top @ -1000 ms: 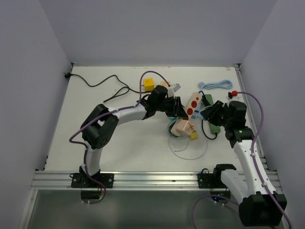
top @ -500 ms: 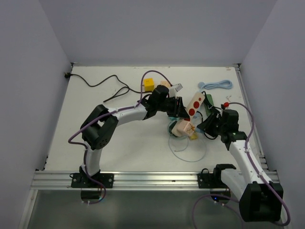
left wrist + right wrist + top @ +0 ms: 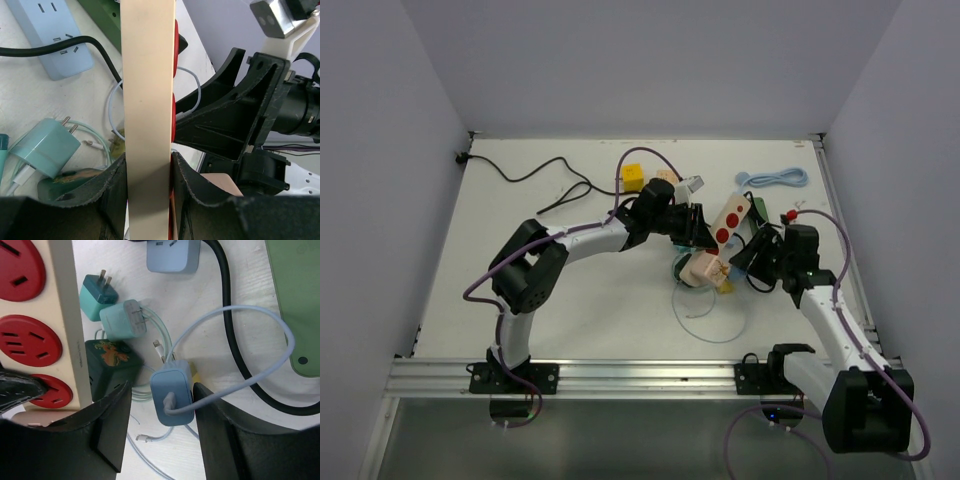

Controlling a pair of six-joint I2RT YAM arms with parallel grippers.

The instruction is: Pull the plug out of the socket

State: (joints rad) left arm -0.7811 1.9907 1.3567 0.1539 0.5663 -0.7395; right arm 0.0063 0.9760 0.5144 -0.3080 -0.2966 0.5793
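Observation:
The dark green power strip (image 3: 102, 15) lies flat at the right of the table; in the right wrist view its pale green face (image 3: 295, 300) shows, and no plug shows in it. My left gripper (image 3: 148, 165) is shut on a cream strip with red outlets (image 3: 148, 75), holding it tilted above the table (image 3: 732, 218). My right gripper (image 3: 161, 387) is open, its fingers on either side of a blue plug (image 3: 172, 395) with a pale blue cable (image 3: 235, 315). What the blue plug sits in is hidden.
A light blue strip (image 3: 172, 252) with a black cable (image 3: 225, 315) lies next to the green one. Loose teal (image 3: 97, 295) and mint (image 3: 122, 320) plugs and a dark cube are piled under the cream strip; a pink cube is plugged into its lower end. A yellow cube (image 3: 633, 176) sits at the back.
My right arm has brought its open gripper down around the blue plug. The cream strip has turned a little in my left gripper.

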